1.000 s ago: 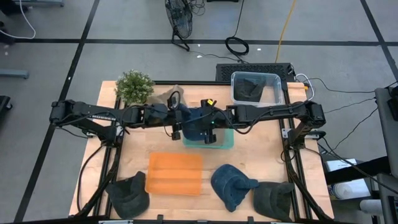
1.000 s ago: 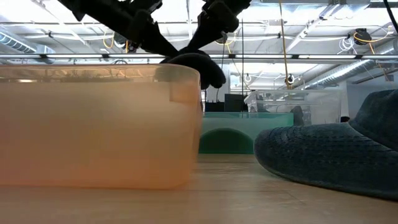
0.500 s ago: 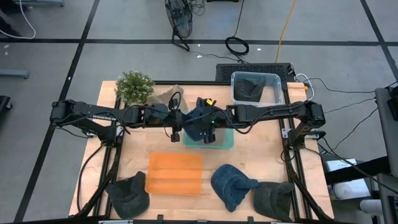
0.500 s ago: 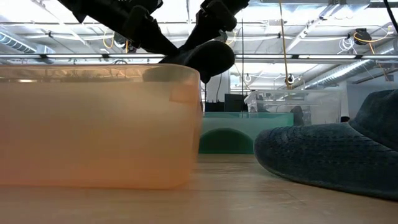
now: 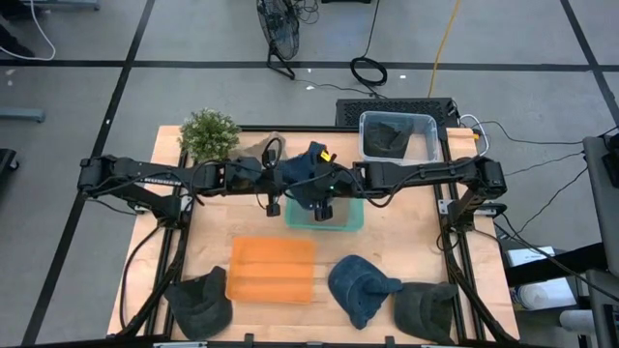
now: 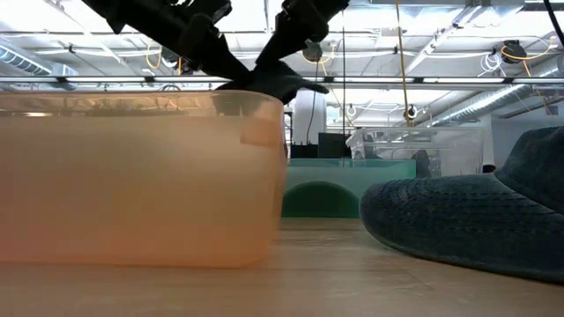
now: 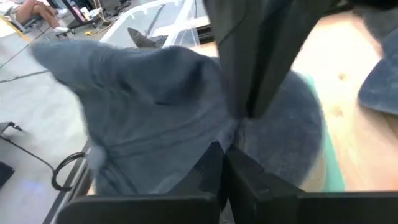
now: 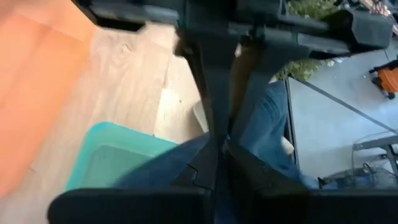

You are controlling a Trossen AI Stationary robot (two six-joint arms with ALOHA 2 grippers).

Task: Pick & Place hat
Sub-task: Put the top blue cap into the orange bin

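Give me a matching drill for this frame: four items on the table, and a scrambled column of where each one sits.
Items:
1. blue hat
2. orange bin
3. clear bin
4. plant

Places:
A. far left corner of the table
B. near edge, left of centre
C. far right corner
D. held between left gripper and right gripper, above the teal bin

Pairs: 1-D, 2-B, 3-C, 4-A

the right gripper [image 8: 217,152] is seen with its fingers closed on a blue hat [image 8: 264,134]. the other arm's gripper [image 8: 227,74] is positioned opposite, meeting the same hat. a teal bin [image 8: 109,155] lies below on the wooden table [image 8: 124,74]. an orange bin [image 8: 31,81] is beside it. a plant [image 8: 311,9] is visible beyond.
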